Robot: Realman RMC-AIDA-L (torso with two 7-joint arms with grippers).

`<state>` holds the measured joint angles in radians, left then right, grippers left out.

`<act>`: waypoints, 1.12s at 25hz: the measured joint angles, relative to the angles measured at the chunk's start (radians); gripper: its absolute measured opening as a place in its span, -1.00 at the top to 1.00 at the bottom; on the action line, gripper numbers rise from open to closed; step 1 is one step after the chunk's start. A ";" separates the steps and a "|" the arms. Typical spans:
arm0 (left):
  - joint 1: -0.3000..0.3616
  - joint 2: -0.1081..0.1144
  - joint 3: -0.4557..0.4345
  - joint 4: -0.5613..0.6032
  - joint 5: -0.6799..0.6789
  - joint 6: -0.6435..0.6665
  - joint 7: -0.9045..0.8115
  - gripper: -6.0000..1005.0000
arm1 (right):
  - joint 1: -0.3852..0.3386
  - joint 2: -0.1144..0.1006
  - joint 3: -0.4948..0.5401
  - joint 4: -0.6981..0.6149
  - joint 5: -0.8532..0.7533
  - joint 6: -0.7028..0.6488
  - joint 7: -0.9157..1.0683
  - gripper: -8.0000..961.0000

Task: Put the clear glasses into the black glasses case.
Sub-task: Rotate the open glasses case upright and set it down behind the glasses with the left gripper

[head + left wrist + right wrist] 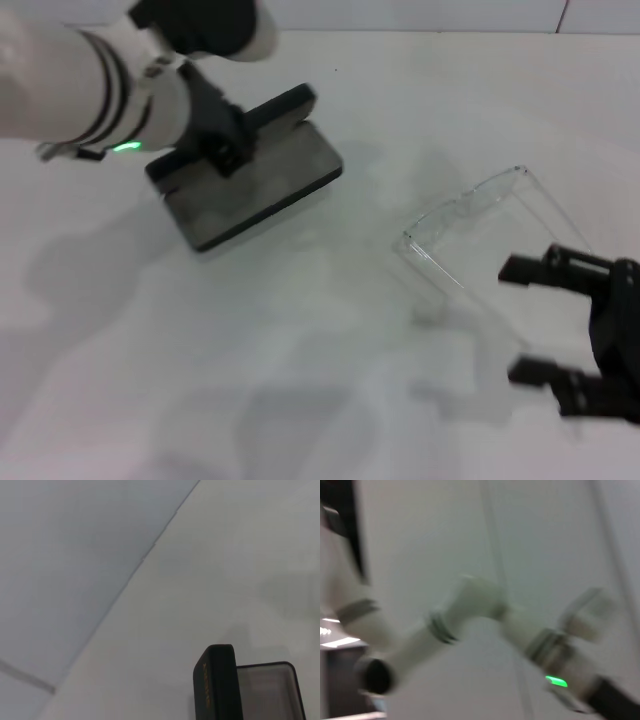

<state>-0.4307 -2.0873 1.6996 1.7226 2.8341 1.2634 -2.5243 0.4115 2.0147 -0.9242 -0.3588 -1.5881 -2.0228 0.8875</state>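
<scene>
The black glasses case is held open above the back left of the white table, its grey lining up and its lid raised behind. My left gripper holds the case by the lid. In the left wrist view the lid's edge with orange lettering and the grey-lined tray show. The clear glasses lie on the table at the right. My right gripper is open just beside them on the near right, nothing between its fingers.
The white table meets a pale wall at the back. The right wrist view shows only my left arm with its green light, blurred.
</scene>
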 joint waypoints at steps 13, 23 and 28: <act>-0.097 -0.004 0.174 -0.199 -0.002 -0.176 0.302 0.57 | -0.010 -0.004 -0.034 0.009 -0.028 -0.068 -0.003 -0.56; -0.124 -0.006 0.217 -0.215 -0.081 -0.165 0.366 0.57 | -0.027 -0.004 -0.033 0.011 -0.022 -0.062 0.000 -0.56; -0.124 -0.007 0.218 -0.232 -0.079 -0.191 0.363 0.57 | -0.031 -0.004 -0.033 0.011 -0.021 -0.062 0.001 -0.56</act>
<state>-0.5550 -2.0939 1.9171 1.4907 2.7549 1.0728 -2.1610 0.3810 2.0110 -0.9568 -0.3477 -1.6086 -2.0843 0.8883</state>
